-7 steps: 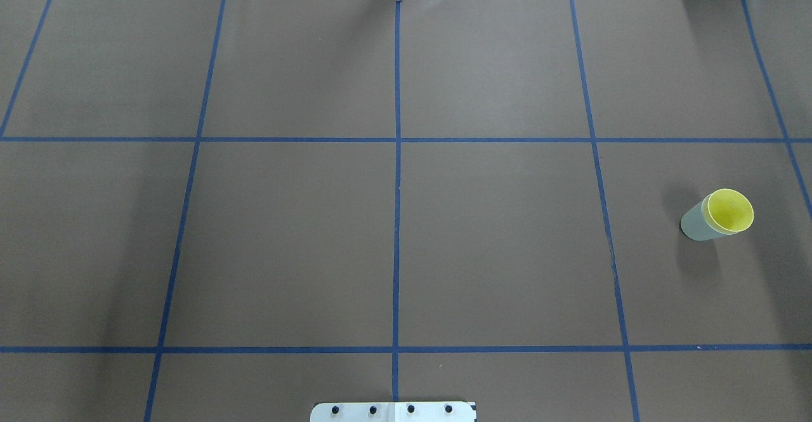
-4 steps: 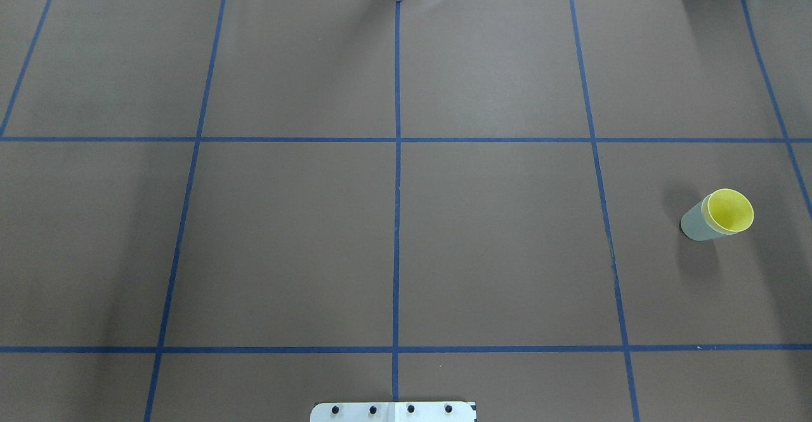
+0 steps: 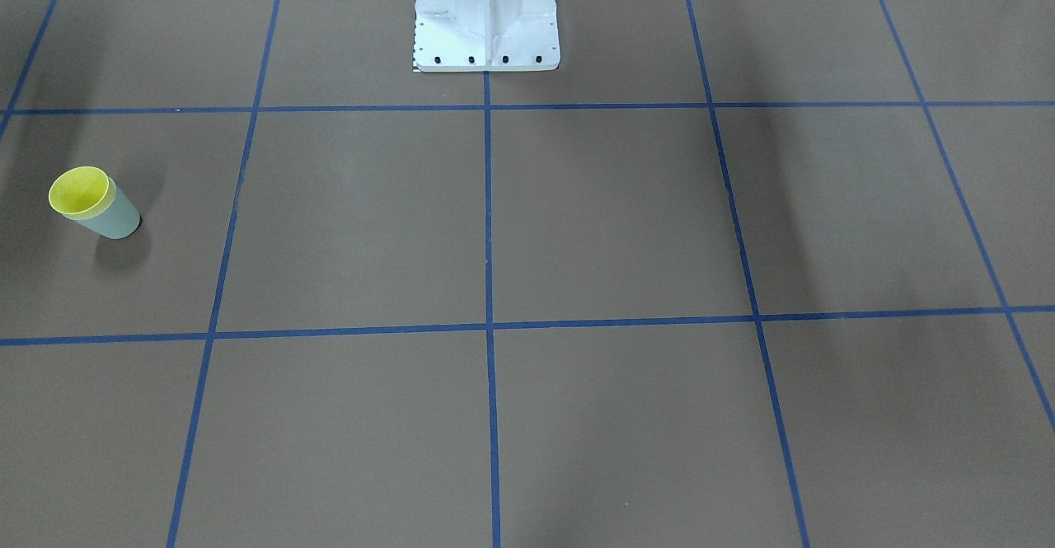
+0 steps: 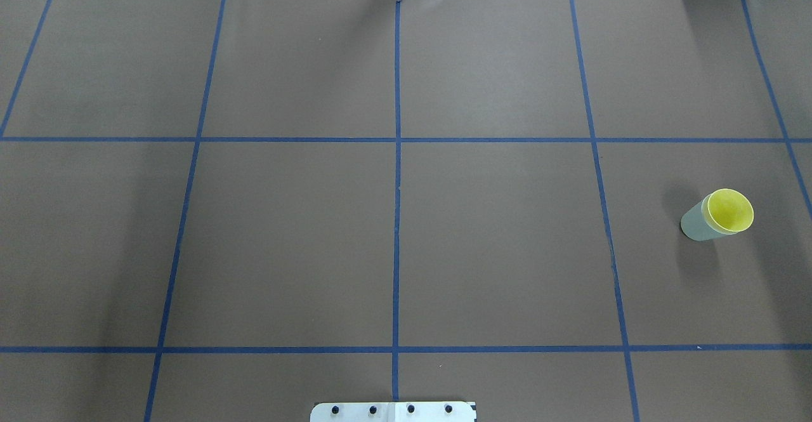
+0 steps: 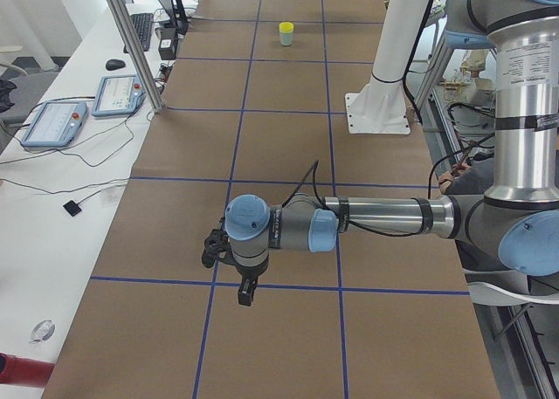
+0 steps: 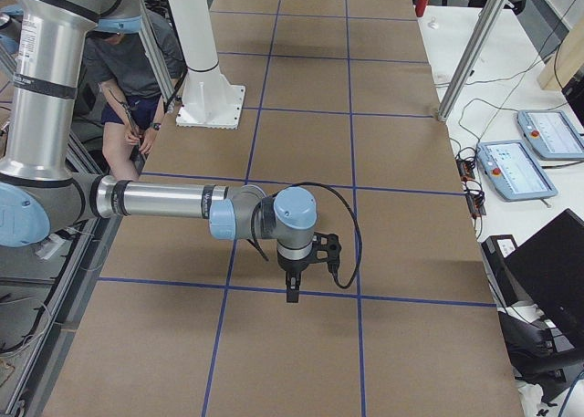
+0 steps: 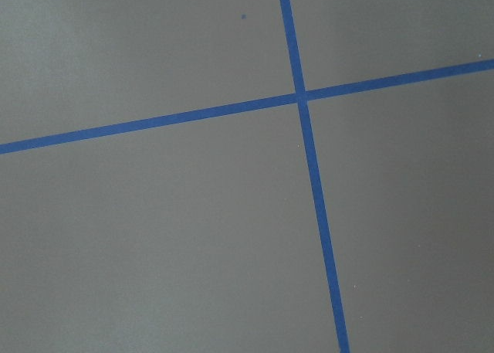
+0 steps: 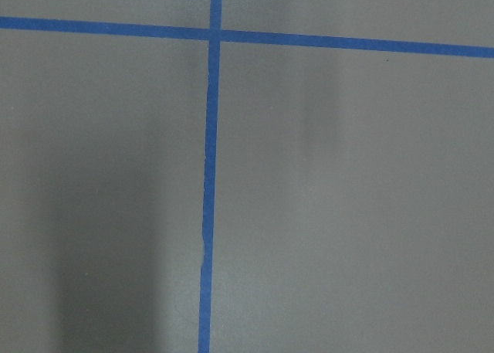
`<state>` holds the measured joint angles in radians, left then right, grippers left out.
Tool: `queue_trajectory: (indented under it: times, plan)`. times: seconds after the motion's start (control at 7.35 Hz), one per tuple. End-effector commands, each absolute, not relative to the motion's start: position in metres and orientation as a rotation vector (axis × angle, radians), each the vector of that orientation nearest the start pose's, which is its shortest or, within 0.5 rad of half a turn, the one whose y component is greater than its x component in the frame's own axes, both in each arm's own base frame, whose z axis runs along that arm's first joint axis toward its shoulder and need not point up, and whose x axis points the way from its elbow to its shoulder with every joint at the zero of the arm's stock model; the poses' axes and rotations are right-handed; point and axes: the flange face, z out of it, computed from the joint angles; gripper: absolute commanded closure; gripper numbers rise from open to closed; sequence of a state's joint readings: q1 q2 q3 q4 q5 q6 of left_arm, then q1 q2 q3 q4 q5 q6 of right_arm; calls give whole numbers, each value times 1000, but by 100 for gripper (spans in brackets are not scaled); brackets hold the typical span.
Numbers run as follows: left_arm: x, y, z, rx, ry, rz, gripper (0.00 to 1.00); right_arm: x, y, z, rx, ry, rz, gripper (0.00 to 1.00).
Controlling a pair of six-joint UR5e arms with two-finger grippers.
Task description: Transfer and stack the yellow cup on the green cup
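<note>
A: Where is the yellow cup [image 4: 731, 210]?
B: It sits nested in the green cup [image 4: 696, 226], and the pair stands on the desk [image 4: 285, 238] at the robot's far right, well apart from both arms.
A: And the hands?
B: The left hand [image 5: 247, 291] points down near a blue tape [image 4: 397, 219] crossing, and so does the right hand [image 6: 292, 287]. I cannot tell whether either is open or closed.
</note>
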<state>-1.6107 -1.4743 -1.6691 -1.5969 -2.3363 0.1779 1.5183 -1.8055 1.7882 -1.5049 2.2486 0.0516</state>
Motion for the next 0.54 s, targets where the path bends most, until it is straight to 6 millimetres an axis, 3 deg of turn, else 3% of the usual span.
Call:
queue_trajectory:
  times: [0.0,0.41]
  plan:
    - [-83,-448,655,107,759,139,0,50,-400,655,12,-679,-17,0]
    - [-82,-446,647,122,757,147,0,50,-400,655,14,-676,-19,0]
